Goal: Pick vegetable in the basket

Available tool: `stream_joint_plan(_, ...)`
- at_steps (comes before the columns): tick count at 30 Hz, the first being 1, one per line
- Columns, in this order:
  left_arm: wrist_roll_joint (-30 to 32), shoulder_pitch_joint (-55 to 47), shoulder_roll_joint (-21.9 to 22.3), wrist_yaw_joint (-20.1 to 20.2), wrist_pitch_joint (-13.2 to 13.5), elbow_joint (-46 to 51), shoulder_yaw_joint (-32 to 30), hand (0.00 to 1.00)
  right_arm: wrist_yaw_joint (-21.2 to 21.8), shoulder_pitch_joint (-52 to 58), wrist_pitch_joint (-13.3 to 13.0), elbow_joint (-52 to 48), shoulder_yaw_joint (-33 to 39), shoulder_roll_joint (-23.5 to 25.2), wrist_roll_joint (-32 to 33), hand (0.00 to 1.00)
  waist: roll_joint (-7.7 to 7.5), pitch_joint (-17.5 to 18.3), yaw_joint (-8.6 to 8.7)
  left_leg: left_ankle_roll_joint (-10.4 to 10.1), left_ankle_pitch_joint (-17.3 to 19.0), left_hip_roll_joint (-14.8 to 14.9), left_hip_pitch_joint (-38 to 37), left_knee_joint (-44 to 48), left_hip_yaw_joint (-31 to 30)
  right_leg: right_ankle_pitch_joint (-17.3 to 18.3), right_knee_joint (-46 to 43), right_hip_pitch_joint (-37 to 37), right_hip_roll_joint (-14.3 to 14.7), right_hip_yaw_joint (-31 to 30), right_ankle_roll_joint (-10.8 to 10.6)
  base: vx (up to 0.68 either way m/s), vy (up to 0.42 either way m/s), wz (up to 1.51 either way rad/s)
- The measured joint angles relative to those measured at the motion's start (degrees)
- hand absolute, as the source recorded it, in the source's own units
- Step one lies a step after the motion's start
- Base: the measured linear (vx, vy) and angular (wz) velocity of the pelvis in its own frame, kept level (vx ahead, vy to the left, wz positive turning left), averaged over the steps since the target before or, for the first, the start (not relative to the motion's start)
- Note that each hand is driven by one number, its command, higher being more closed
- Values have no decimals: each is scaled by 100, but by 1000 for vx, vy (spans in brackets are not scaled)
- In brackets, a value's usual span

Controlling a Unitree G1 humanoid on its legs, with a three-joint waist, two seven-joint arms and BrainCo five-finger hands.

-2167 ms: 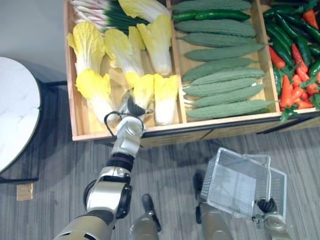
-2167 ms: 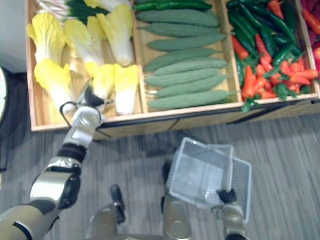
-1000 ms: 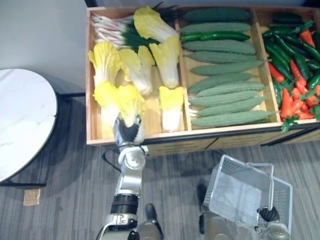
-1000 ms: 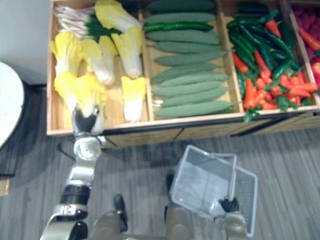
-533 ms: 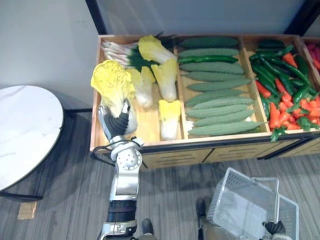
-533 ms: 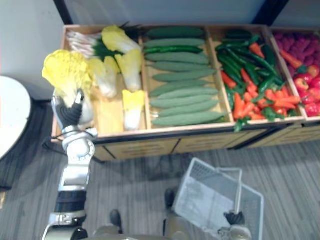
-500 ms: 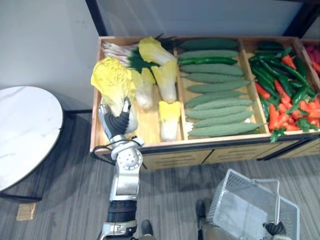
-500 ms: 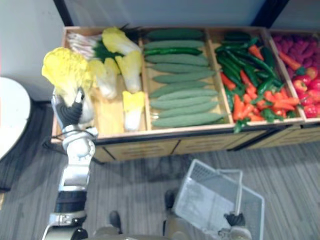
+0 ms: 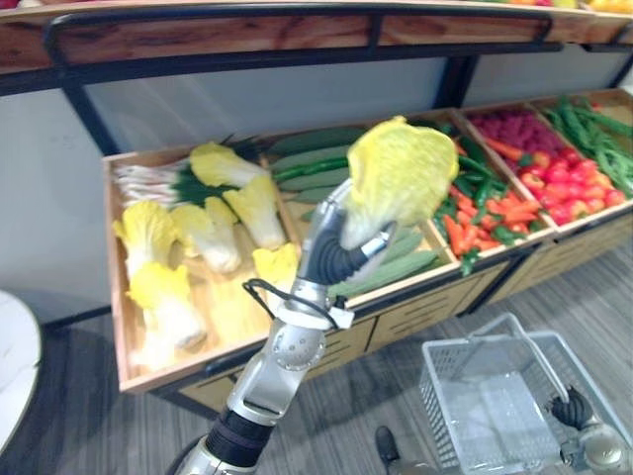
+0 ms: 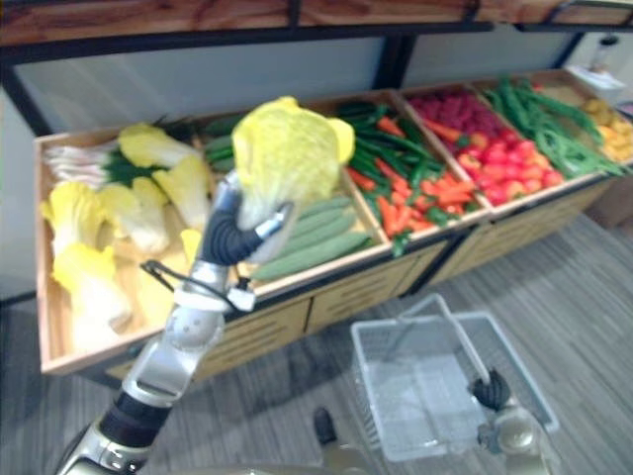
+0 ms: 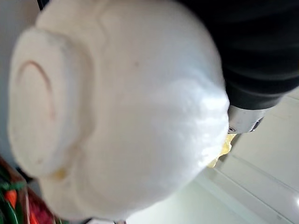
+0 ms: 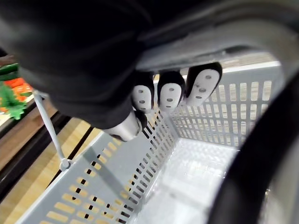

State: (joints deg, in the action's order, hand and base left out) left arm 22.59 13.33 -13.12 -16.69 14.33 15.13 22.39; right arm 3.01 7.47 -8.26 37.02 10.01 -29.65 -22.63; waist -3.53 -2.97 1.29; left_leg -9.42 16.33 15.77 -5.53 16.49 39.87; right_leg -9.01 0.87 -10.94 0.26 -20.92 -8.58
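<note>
Your left hand [image 9: 331, 257] is clamped round the stem end of the cabbage [image 9: 401, 170], held upright, leaves on top. From that hand the basket [image 10: 371, 396] lies down and to the right, gripped by your right hand [image 10: 490, 389], mouth open upward.

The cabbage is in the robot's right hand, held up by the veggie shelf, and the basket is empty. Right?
No, the left hand holds the cabbage, as the left eye view shows. It is held up by the shelf, and the basket is empty.
</note>
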Motion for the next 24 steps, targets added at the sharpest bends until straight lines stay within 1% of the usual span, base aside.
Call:
stream_joint_plan(2,-1,8,-103,130,86,0,166,100,91,25,-60,-278,-214,-159,0,100,7,4,16,-14,33,0,-92,2,183,-12,-7,-15,46,-154,-18,-2,34,-58)
stream_joint_plan(3,-37,36,-135,225,144,1,352,100,167,73,-152,-486,-362,-331,1,100,16,9,19,-26,64,-2,-171,7,360,-15,-34,-51,94,-292,-21,3,32,-56)
stream_joint_plan(5,-273,94,-214,347,186,0,541,100,255,65,-232,-607,-467,-500,3,100,28,16,20,-30,94,10,-196,51,499,-14,-93,-108,146,-415,-21,14,33,-45)
stream_joint_plan(6,-436,166,-317,436,187,-2,682,100,273,56,-235,-711,-555,-612,3,100,34,16,29,-53,123,24,-269,77,623,-18,-112,-116,196,-514,-26,23,35,-50)
stream_joint_plan(8,-502,262,-464,518,199,-14,834,100,352,42,-243,-874,-674,-733,6,100,40,19,33,-73,135,37,-413,77,830,-18,-151,-96,274,-669,-26,20,33,-50)
stream_joint_plan(9,-672,301,-548,602,273,-16,966,100,371,35,-258,-997,-773,-848,9,100,43,20,42,-100,156,38,-499,85,970,-20,-185,-99,334,-790,-29,17,36,-42)
stream_joint_plan(11,-687,334,-595,686,317,-18,1152,100,383,34,-283,-1079,-846,-983,10,100,62,24,51,-138,179,43,-582,98,1096,-20,-218,-98,386,-890,-30,13,35,-37)
stream_joint_plan(12,-891,339,-640,818,356,-22,1315,100,384,33,-299,-1194,-867,-1105,10,100,100,46,72,-186,210,57,-617,130,1179,-22,-234,-103,425,-972,-33,8,26,-29)
stream_joint_plan(13,-927,340,-668,868,387,-34,1389,100,385,18,-320,-1234,-894,-1177,10,100,123,59,98,-206,225,74,-637,153,1237,-22,-254,-109,448,-1007,-33,12,34,-40)
stream_joint_plan(14,-1104,341,-764,958,434,-54,1531,100,389,-79,-341,-1303,-1027,-1347,8,100,168,76,145,-234,244,84,-709,169,1357,-21,-287,-112,508,-1104,-33,11,27,-38)
stream_joint_plan(16,-1148,445,-822,1092,517,-278,1732,100,391,-158,-415,-1497,-1179,-1603,8,100,239,114,192,-274,267,93,-818,179,1562,-30,-319,-121,601,-1269,-44,9,33,-51)
stream_joint_plan(17,-1255,522,-860,1165,521,-415,1843,100,391,-225,-441,-1624,-1325,-1770,8,100,279,139,203,-300,282,92,-854,184,1683,-39,-333,-152,648,-1364,-57,6,31,-48)
stream_joint_plan(18,-1300,560,-880,1208,523,-486,1882,100,391,-277,-467,-1679,-1385,-1833,8,100,299,151,225,-319,294,92,-873,191,1754,-40,-356,-179,680,-1415,-60,9,39,-42)
stream_joint_plan(19,-1311,614,-935,1279,523,-606,1946,100,395,-432,-497,-1751,-1529,-1926,8,100,334,155,320,-361,318,95,-892,202,1830,-41,-371,-201,720,-1483,-61,8,25,-30)
stream_joint_plan(20,-1310,663,-957,1311,524,-682,2003,100,407,-461,-503,-1808,-1561,-1952,8,100,343,158,324,-372,324,98,-916,202,1887,-41,-381,-210,749,-1524,-61,15,36,-47)
stream_joint_plan(22,-1308,766,-965,1408,530,-950,2157,100,431,-585,-617,-1916,-1753,-2065,18,100,364,165,346,-403,336,129,-1013,232,2103,-62,-388,-221,873,-1703,-85,16,21,-44)
stream_joint_plan(24,-1297,808,-979,1504,540,-1060,2289,100,477,-623,-635,-2088,-1894,-2198,30,100,373,171,370,-406,338,148,-1020,286,2227,-77,-403,-274,929,-1804,-107,19,11,-32)
